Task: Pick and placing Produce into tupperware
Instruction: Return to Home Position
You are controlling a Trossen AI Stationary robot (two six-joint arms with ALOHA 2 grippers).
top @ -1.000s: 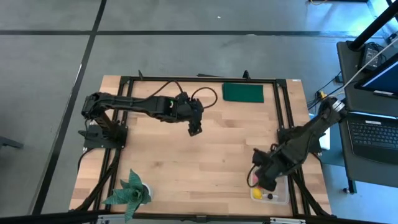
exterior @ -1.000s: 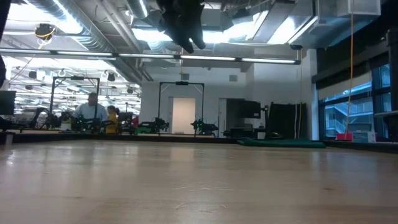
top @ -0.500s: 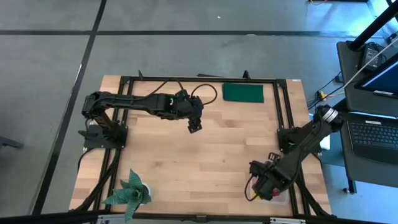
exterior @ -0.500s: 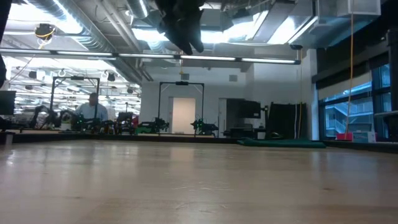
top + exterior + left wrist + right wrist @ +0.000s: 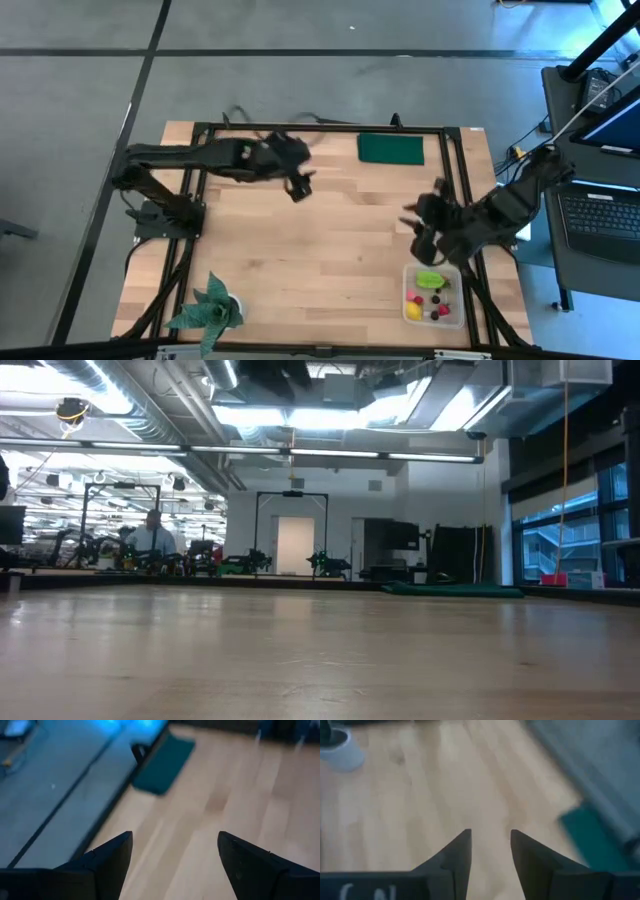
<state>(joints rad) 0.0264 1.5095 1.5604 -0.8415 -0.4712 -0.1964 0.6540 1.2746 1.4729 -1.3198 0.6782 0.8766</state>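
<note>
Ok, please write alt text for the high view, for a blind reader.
A clear tupperware at the picture's lower right holds small toy produce. Both arms reach over the wooden table: the right gripper next to the box, the left gripper near a dark green mat.

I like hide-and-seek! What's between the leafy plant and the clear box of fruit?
Nothing: the high view shows only bare wooden table between the plant and the clear box.
</note>
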